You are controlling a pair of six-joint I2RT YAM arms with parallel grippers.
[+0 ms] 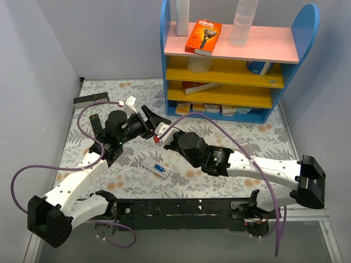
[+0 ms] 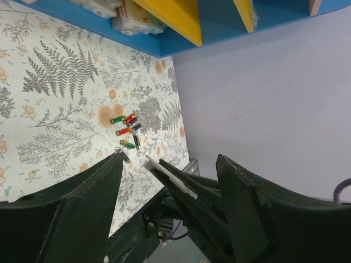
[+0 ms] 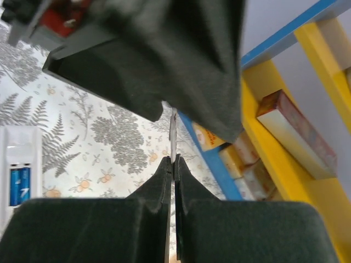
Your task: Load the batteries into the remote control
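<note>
Robot lab test cell, not a real home. Evidence: left arm [image 1: 71, 189] & right arm [image 1: 269, 167] bolted to black rail [image 1: 181, 207] at bench [image 1: 258, 137] near edge, purple cables [image 1: 46, 166] looping loose. Plain grey partition walls [image 1: 109, 38] box in the bench's far-left corner. Fern-print cloth over bench. Toy-bright shelf [image 1: 307, 27] at far edge w/ staged household props, e.g. razor pack [image 1: 203, 36], water bottle [image 1: 242, 24].

Glossy plastic remote control [image 1: 156, 169], smooth plastic back cover [image 2: 171, 176], mat [image 1: 274, 137] perhaps cloth

White remote control [image 1: 156, 168] lies diagonal at lower centre — blue cells [image 3: 19, 186] seated inside; thin back cover [image 2: 171, 178] aloft; loose batteries [image 2: 126, 134] clustered left of centre in the left wrist view.
</note>
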